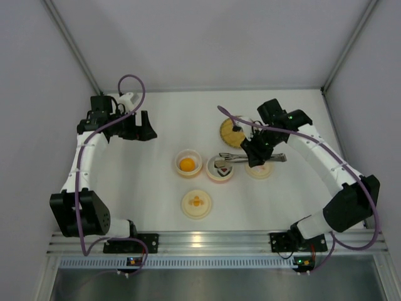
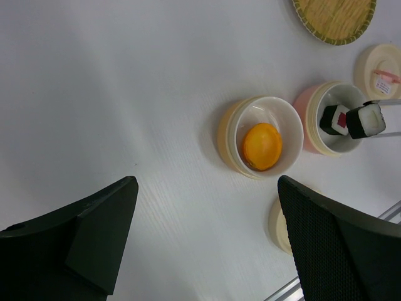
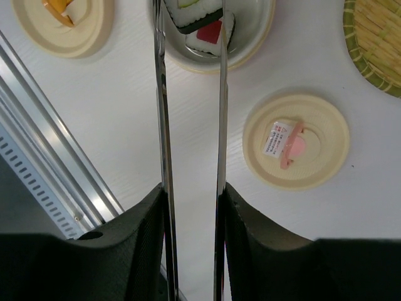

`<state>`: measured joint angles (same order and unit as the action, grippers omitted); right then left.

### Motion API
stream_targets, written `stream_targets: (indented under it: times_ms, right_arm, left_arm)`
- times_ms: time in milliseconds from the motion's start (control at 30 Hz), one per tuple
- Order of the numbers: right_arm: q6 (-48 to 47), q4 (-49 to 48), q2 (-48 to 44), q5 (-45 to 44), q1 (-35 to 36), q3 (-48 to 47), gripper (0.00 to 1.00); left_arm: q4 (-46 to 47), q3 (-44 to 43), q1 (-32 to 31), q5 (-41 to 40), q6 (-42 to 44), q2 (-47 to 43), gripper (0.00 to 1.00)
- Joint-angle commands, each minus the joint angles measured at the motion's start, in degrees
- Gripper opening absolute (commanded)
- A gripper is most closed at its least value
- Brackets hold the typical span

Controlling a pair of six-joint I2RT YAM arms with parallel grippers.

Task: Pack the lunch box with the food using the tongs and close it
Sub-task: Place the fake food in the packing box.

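Starting from above, a white table (image 1: 144, 188) stands between plain grey walls (image 1: 207, 37), with a ribbed aluminium rail (image 1: 207, 241) along the near edge. The left gripper (image 1: 141, 128) hangs spread wide and grasps nothing, well apart from the dishes. The right gripper (image 1: 258, 152) is clamped on the tongs (image 1: 235, 158), which reach left to the pink bowl (image 1: 220, 176). Just beside that is the cream bowl (image 1: 178, 164) with the orange ball (image 1: 187, 165). A bamboo disc (image 1: 230, 130) and two cream lids (image 1: 196, 204) lie nearby. The left wrist view shows both dark fingers (image 2: 94, 241) far apart over bare table, the orange ball (image 2: 262, 146) resting in its bowl, and one sushi piece (image 2: 366, 120) between the tong tips above the pink bowl's rim, with a red-centred piece (image 2: 334, 119) inside. The right wrist view shows the two steel arms (image 3: 164, 125) running up from the closed fingers (image 3: 128, 248) to the pinched sushi (image 3: 197, 15). A lid (image 3: 326, 157) beside them bears a small white label (image 3: 276, 138) whose red print is too small to read.
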<state>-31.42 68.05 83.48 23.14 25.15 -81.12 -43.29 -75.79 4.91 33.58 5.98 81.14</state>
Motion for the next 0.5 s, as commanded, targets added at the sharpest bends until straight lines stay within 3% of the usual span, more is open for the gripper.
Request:
stream_targets:
  times_ms: [0, 467]
  right_arm:
    - [5.3, -6.7, -0.5, -2.6, 2.5, 0.9, 0.12]
    - [10.0, -10.4, 1.8, -7.5, 6.2, 2.8, 0.13]
  left_arm:
    - [2.2, 0.9, 0.2, 0.5, 1.1, -2.7, 0.98]
    - [3.2, 2.1, 0.2, 0.4, 1.1, -2.6, 0.98]
